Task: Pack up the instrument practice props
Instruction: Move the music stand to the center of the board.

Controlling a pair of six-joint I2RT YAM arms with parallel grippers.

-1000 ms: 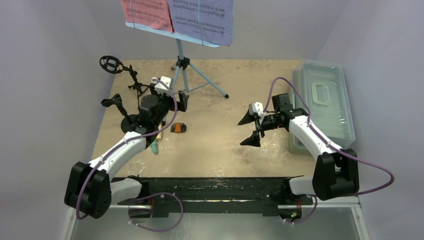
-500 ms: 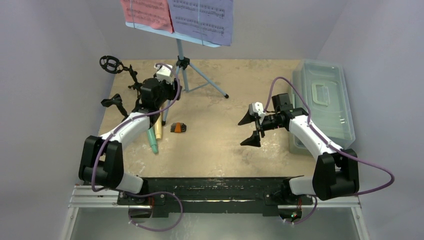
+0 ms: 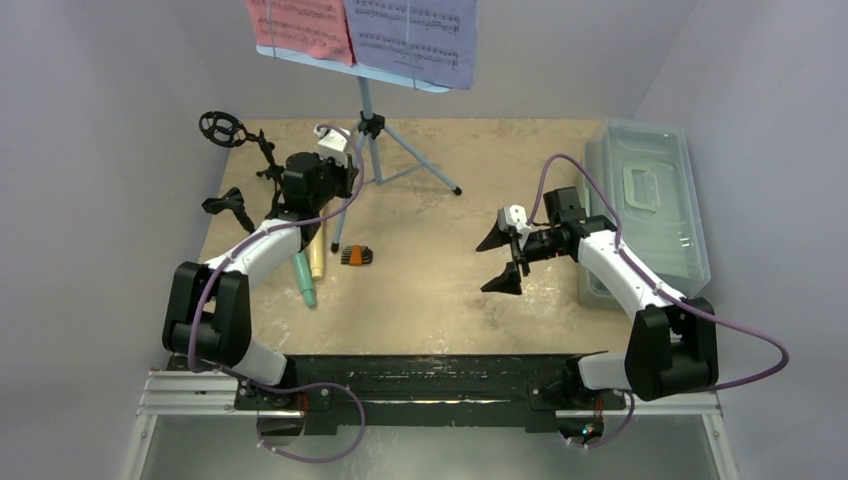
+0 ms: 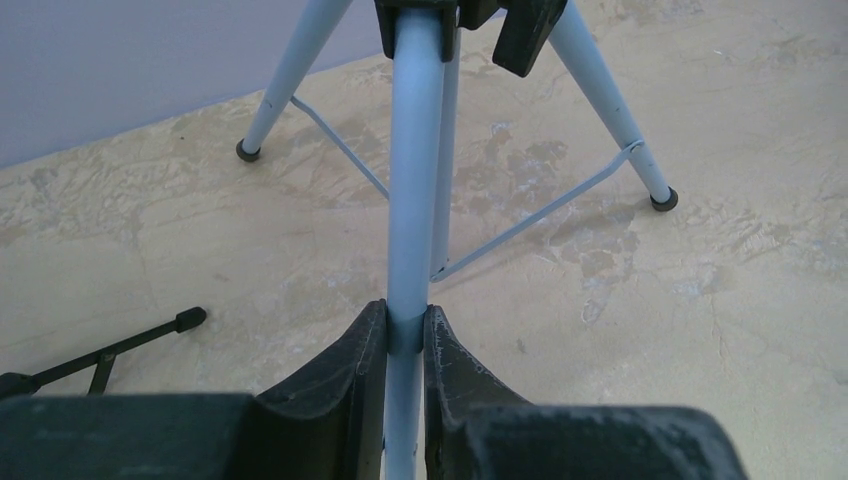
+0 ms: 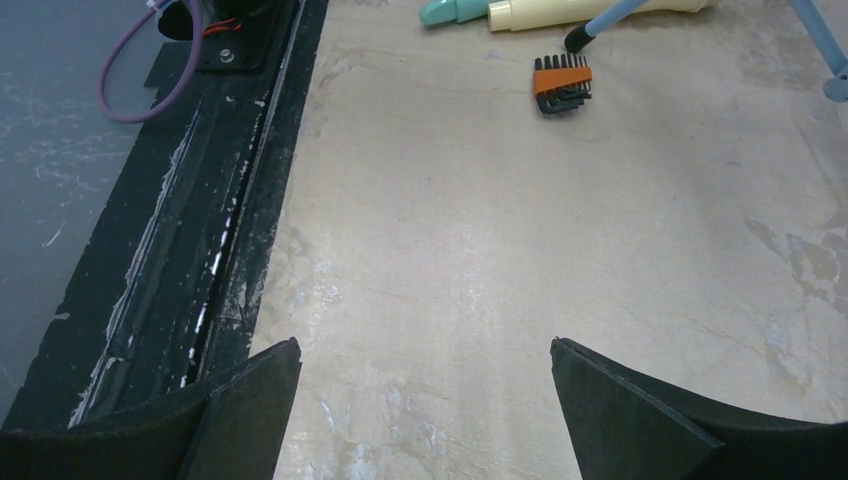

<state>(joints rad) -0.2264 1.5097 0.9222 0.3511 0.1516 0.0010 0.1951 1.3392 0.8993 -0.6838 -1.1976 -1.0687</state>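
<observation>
The light-blue tripod (image 3: 366,100) stands at the back of the table. Its tray holds a red page (image 3: 300,25) and a purple page (image 3: 415,35). My left gripper (image 3: 338,178) is shut on the tripod's near leg (image 4: 413,180), and in the left wrist view its gripper (image 4: 405,325) clamps the tube from both sides. A mint-green recorder (image 3: 304,282) and a yellow recorder (image 3: 316,258) lie side by side under the left arm. Black microphone tripods (image 3: 240,205) stand at the far left. My right gripper (image 3: 498,262) hovers open over bare table (image 5: 425,370).
A translucent grey tub (image 3: 650,200) with its lid on sits along the right edge. A small orange-and-black hex key set (image 3: 356,256) lies next to the recorders, also seen in the right wrist view as the key set (image 5: 562,84). A black round mic holder (image 3: 222,128) stands at the back left.
My left arm reached back to the tripod and its jaws closed on the near leg. The tripod's tray shifted slightly right. The right arm has not moved.
</observation>
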